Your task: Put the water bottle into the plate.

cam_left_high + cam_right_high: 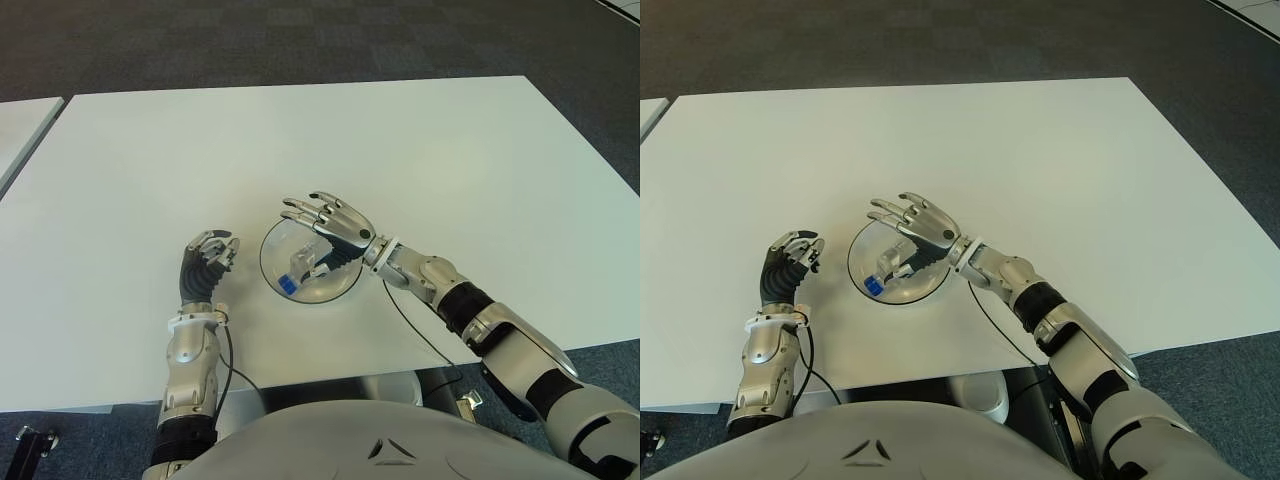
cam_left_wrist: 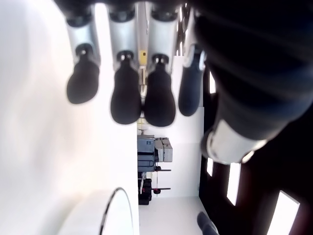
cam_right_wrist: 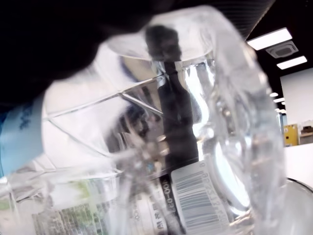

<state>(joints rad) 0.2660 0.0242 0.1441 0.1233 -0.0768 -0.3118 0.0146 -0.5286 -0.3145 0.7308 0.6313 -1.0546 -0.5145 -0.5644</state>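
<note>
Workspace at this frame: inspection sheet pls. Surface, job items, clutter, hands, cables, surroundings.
Surface: white table, bare apart from the job's things.
Job's things: clear plate near the front edge; water bottle lying in it, blue cap toward the robot.
Clutter: nothing seen.
Hands: right hand over the plate, fingers spread, holding nothing; left hand left of the plate, fingers curled, holding nothing.
Cables: thin black cable under the right forearm; another by the left wrist.
Surroundings: dark carpet; second table edge on the left.
</note>
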